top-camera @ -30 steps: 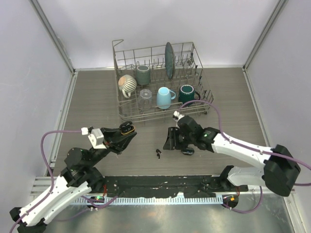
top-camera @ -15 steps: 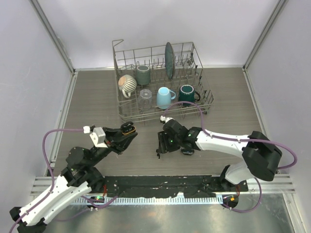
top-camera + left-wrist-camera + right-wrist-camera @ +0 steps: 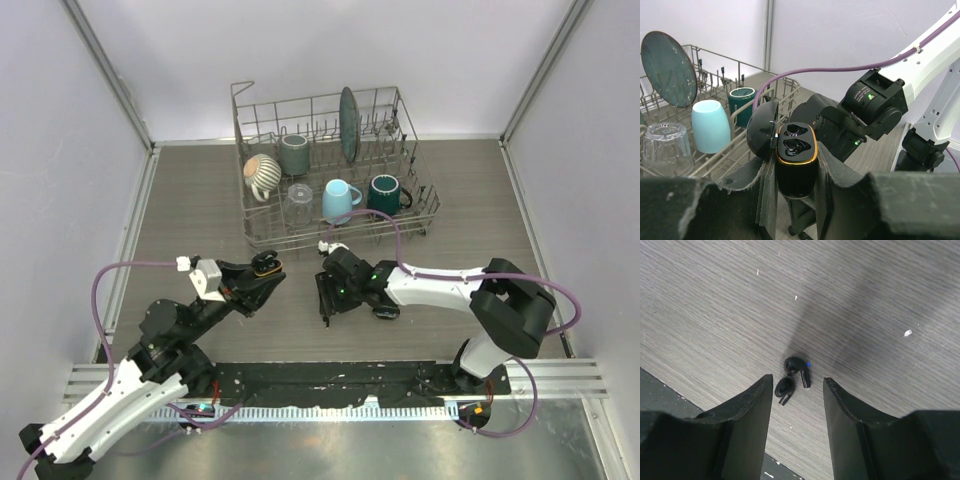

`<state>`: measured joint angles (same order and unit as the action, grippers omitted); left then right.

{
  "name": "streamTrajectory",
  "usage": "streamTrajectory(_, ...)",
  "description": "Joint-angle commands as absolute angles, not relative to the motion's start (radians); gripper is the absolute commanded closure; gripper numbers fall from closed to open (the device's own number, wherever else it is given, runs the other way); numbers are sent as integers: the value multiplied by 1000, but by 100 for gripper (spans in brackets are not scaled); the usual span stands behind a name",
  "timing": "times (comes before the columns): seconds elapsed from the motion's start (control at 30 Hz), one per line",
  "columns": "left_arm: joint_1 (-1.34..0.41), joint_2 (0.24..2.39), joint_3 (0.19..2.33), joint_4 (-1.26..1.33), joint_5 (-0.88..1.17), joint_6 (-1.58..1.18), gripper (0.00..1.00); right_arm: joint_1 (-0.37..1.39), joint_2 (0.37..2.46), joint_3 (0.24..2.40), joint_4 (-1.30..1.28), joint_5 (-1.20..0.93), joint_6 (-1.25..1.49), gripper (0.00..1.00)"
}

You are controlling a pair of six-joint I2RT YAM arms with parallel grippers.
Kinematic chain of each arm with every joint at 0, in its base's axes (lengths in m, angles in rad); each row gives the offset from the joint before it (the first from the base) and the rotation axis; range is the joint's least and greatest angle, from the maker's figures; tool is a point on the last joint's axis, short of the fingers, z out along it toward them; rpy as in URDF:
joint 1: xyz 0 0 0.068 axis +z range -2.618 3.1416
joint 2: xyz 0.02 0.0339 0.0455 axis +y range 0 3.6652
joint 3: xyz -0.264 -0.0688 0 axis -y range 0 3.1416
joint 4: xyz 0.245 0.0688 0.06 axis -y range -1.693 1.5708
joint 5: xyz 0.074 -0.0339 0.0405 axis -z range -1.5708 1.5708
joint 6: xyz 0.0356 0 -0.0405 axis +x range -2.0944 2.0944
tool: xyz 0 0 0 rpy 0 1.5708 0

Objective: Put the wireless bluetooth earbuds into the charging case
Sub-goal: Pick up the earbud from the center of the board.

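Observation:
My left gripper (image 3: 796, 175) is shut on the charging case (image 3: 796, 150), a black oval body with a gold rim, and holds it upright above the table. Its lid stands open to the left and both sockets are empty. The top view shows this case (image 3: 263, 264) left of centre. Two wireless bluetooth earbuds (image 3: 796, 367), glossy black with short stems, lie side by side on the wood table; one shows a blue light. My right gripper (image 3: 797, 382) hangs open just above them, a finger on each side, touching neither. From above, the right gripper (image 3: 324, 300) hides one of them.
A wire dish rack (image 3: 258, 235) stands at the back with mugs, a glass and a plate. Another small black oval case (image 3: 386, 312) lies on the table beside the right arm. A black strip runs along the table's near edge (image 3: 670, 395).
The right arm has swung left and now hangs over the earbuds, which showed bare on the table before. The left arm with the case has barely moved.

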<state>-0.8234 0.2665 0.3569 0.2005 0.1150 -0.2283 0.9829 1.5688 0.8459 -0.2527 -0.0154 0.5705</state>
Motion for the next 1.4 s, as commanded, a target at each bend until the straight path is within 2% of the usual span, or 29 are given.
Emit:
streamTrajectory(0.0,-825,281,373,245,117,-230,100,999,1594,890,-203,35,546,50)
streamTrajectory(0.17,-824,288,373,247,115,-230,100,1011,1631,908,-215,69,546,54)
streamTrajectory(0.2,-824,288,374,247,115,-230,100,1012,1641,911,-215,72,543,58)
streamTrajectory(0.53,-825,281,371,239,114,-230,100,1025,1657,923,-267,161,566,73)
streamTrajectory(0.77,-825,288,368,248,114,-232,100,1025,1605,873,-305,250,613,77)
streamTrajectory(1.03,-825,319,371,265,127,-238,100,1025,1534,807,-313,285,687,76)
streamTrajectory(1.27,-825,324,371,275,133,-244,100,1025,1511,808,-314,273,686,59)
streamTrajectory(1.37,-825,319,371,273,133,-242,100,1025,1519,828,-330,282,669,56)
